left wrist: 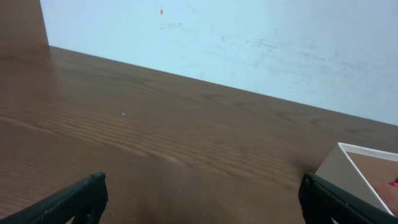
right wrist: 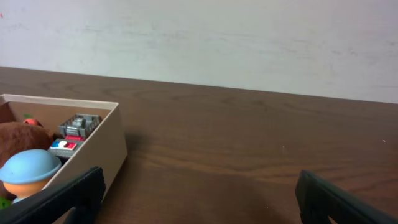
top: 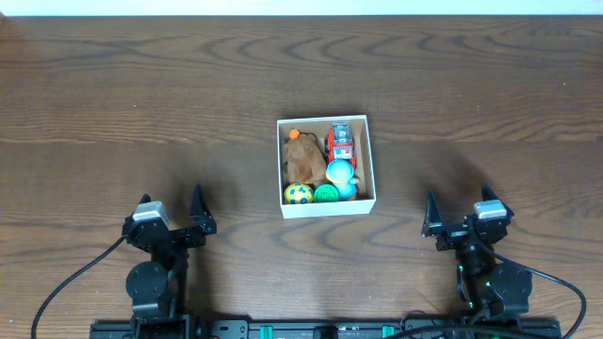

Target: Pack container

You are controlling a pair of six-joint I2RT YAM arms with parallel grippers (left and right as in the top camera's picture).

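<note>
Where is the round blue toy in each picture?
Overhead: blue toy sits in the white box, in its right half.
Left wrist: not in it; only the box's corner shows.
Right wrist: lower left, inside the box.
Shared landmark: the white box.

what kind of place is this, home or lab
Probably a robotics lab bench: the left gripper and right gripper sit open at a wood-grain table, cables trail from the arms, and a plain pale wall stands behind.
</note>
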